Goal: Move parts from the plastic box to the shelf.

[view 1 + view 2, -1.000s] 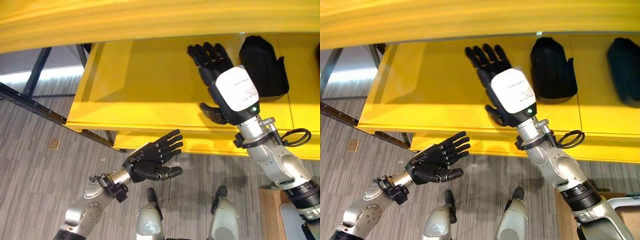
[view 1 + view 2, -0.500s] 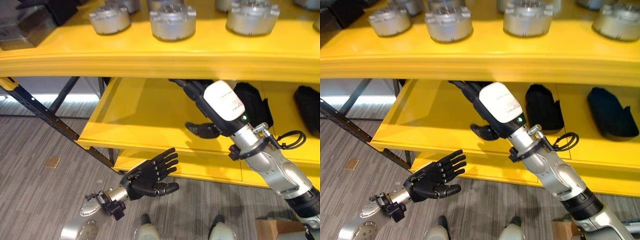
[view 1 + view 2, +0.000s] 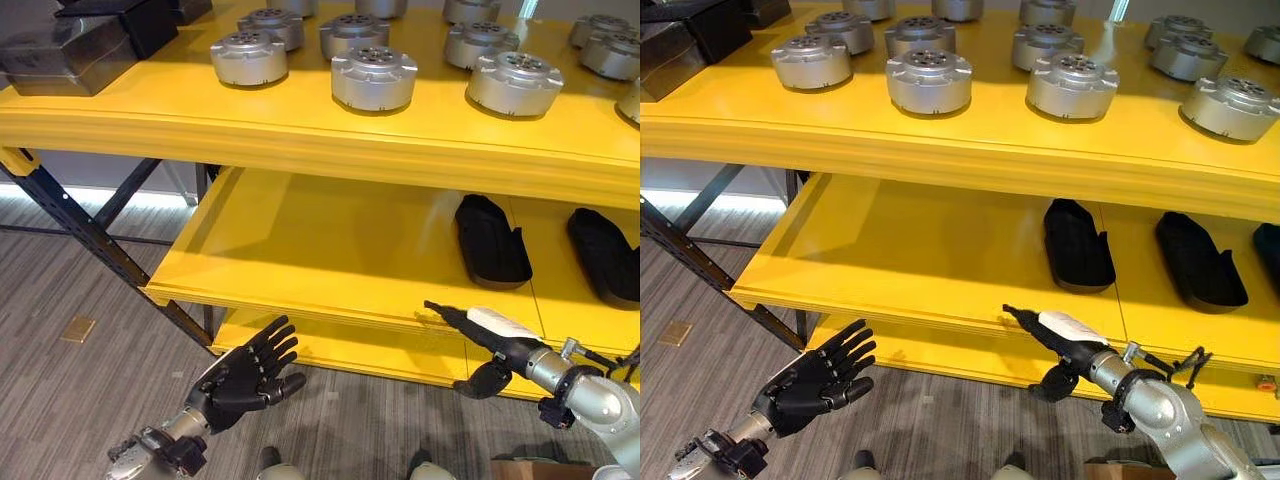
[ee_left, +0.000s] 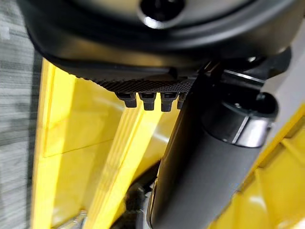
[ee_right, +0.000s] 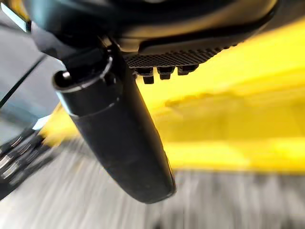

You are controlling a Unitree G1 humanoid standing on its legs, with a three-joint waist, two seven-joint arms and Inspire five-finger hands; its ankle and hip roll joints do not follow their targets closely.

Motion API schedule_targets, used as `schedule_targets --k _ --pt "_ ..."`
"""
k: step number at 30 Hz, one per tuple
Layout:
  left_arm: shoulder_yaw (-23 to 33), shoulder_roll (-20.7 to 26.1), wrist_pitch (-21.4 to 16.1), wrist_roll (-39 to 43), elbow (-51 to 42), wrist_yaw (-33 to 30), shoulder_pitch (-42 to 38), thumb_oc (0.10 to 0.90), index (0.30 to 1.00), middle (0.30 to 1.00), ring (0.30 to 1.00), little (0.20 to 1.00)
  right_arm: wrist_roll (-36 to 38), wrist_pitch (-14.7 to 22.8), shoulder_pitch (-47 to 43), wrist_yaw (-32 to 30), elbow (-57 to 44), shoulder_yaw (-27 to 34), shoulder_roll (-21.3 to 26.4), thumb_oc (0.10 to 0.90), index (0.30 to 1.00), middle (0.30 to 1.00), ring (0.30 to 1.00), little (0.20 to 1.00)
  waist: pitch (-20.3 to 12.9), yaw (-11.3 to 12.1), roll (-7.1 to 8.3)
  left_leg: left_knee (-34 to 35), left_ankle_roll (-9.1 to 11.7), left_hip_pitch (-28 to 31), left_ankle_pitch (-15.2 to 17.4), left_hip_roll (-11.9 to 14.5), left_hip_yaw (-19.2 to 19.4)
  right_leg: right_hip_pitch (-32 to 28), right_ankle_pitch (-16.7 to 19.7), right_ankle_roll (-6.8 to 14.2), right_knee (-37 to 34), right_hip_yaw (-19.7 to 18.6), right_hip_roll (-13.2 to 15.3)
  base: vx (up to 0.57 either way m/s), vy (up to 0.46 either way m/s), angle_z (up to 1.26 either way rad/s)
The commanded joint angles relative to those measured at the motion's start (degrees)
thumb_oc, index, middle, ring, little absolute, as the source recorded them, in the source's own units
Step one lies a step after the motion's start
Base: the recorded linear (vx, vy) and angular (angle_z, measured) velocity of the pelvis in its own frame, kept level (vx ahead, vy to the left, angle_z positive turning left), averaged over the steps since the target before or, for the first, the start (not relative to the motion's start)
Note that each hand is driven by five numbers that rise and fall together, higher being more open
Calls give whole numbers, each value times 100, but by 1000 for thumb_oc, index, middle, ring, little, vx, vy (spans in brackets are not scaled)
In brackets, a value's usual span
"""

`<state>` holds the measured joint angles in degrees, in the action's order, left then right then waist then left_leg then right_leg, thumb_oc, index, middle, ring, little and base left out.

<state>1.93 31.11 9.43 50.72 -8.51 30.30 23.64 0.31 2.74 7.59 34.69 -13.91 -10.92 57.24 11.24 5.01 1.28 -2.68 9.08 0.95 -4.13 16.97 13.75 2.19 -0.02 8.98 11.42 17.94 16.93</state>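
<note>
Shelf [image 3: 330, 235] work stands between loads: black parts [image 3: 491, 240] lie on its lower yellow level, round metal parts [image 3: 373, 77] sit on the level above, and both hands are empty. The right hand [image 3: 1060, 338], fingers straight, hangs just off the lower level's front edge; the left hand [image 3: 247, 377], fingers spread and relaxed, hovers below that edge over the floor. The plastic box may be the corner at the frame's bottom, though that is unclear. For the next fetch, clear the front edge fully before turning.
</note>
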Motion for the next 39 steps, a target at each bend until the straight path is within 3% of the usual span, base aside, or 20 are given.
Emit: schedule_targets --k 1,6,7,9,12,15,17,18,19,20,21,24,25,26,28,31,36,39 --pt "37 282 -705 477 -540 74 -467 900 1000 1000 1000 1000 968 7 -894 364 -554 -216 175 900 1000 1000 1000 1000 165 294 308 -205 -32 34 -133 356 -34 -741 -446 -72 205 306 138 -44 -28 36" --pt "-37 472 -857 422 -585 300 -367 900 1000 1000 1000 1000 1705 -150 -1145 -219 -394 -361 103 900 1000 1000 1000 1000 327 474 582 -508 -21 -128 4 391 -142 -793 -350 24 182 382 89 -68 -54 28" --pt "-78 492 -897 376 -550 529 -360 900 1000 1000 1000 1000 1456 -200 -1119 -101 -384 -355 80 900 1000 1000 1000 1000 341 457 609 -567 -34 -141 41 397 -113 -795 -328 39 163 377 85 -105 5 25" --pt "-219 536 -1083 123 -516 797 -466 900 1000 1000 1000 1000 1266 -153 -1083 -85 -316 -394 124 900 1000 1000 1000 1000 359 416 606 -629 -45 -129 66 400 -68 -804 -286 58 138 344 101 -81 125 8" --pt "-603 823 -1356 116 -516 800 -929 900 1000 1000 1000 1000 1578 -228 -1179 -282 -103 -401 212 900 1000 1000 1000 1000 381 269 591 -890 -113 -153 232 312 9 -806 -171 143 60 191 170 -51 193 -13" --pt "-680 1002 -1176 370 -481 849 -1309 900 1000 1000 1000 1000 1560 -348 -1152 -404 17 -278 93 900 1000 1000 1000 1000 363 137 621 -1071 -219 -162 394 213 132 -820 -23 194 -51 107 245 -41 117 -28" --pt "-763 1045 -951 453 -333 814 -1634 900 1000 1000 1000 1000 1483 -366 -854 -430 54 5 -116 900 1000 1000 1000 1000 341 -43 699 -1197 -331 -133 580 63 289 -795 481 253 -349 -26 396 -56 24 -35" --pt "-839 960 -852 685 -222 744 -1784 900 1000 1000 1000 1000 1506 -317 -616 -400 63 207 -225 900 1000 1000 1000 1000 317 -174 754 -1140 -363 -65 594 16 440 -747 1049 353 -709 -94 549 -67 -41 -49" --pt "-862 890 -833 747 -205 654 -1819 900 1000 1000 1000 1000 1472 -258 -545 -311 95 276 -318 900 1000 1000 1000 1000 321 -227 804 -1111 -366 -3 629 -6 531 -605 1464 443 -699 -152 665 -117 -67 -56" --pt "-851 709 -792 757 -198 364 -1822 900 1000 1000 1000 1000 1372 -153 -436 -76 193 385 -611 900 1000 1000 1000 1000 326 -314 843 -991 -341 178 664 75 874 -301 1792 513 -489 -67 808 -146 -86 -62" --pt "-812 562 -884 568 -170 170 -1724 900 1000 1000 1000 1000 1166 -27 -378 67 206 363 -767 900 1000 1000 1000 1000 322 -349 803 -926 -298 304 733 185 1094 -276 1567 511 -193 95 695 -176 -65 -75" --pt "-811 377 -1022 423 -159 -52 -1565 900 1000 1000 1000 1000 956 -10 -255 164 137 349 -806 900 1000 1000 1000 1000 283 -353 725 -760 -411 328 647 172 1363 -160 1129 344 599 260 514 -165 4 -151" --pt "-730 321 -1187 595 -229 -145 -1218 900 1000 1000 1000 1000 434 -194 2 234 121 380 -766 900 1000 1000 1000 1000 260 -335 594 -679 -635 237 671 77 1439 -161 327 36 1430 261 225 -109 -28 -80" --pt "-729 323 -1187 596 -235 -145 -1206 900 1000 1000 1000 1000 425 -196 11 234 116 378 -769 900 1000 1000 1000 1000 251 -332 599 -683 -633 236 674 75 1443 -149 308 32 1452 255 231 -114 -77 -53" --pt "-517 287 -1265 463 -238 -136 -837 900 1000 1000 1000 1000 -264 33 218 123 106 394 -618 900 1000 1000 1000 1000 240 -269 603 -694 -642 269 706 5 1616 -330 13 -82 1109 554 104 -28 -253 -56" --pt "-478 275 -1263 635 -188 -265 -797 900 1000 1000 1000 1000 -278 -220 181 -33 -28 371 -307 900 1000 1000 1000 1000 237 -264 565 -704 -425 265 471 73 1762 -648 -340 -93 331 829 -137 -4 -297 -94" --pt "-426 146 -1147 496 -259 -245 -891 900 1000 1000 1000 1000 -719 -516 69 -466 -65 534 -174 900 1000 1000 1000 1000 189 -349 470 -498 -301 277 249 114 1817 -752 -327 -119 -30 848 -224 -8 -160 -38" --pt "-402 100 -1019 515 -308 -166 -962 900 1000 1000 1000 1000 -874 -600 182 -962 -41 981 -51 900 1000 1000 1000 1000 169 -597 402 -355 -263 387 160 161 1935 -721 -322 -202 -77 723 -305 -7 -181 -19"
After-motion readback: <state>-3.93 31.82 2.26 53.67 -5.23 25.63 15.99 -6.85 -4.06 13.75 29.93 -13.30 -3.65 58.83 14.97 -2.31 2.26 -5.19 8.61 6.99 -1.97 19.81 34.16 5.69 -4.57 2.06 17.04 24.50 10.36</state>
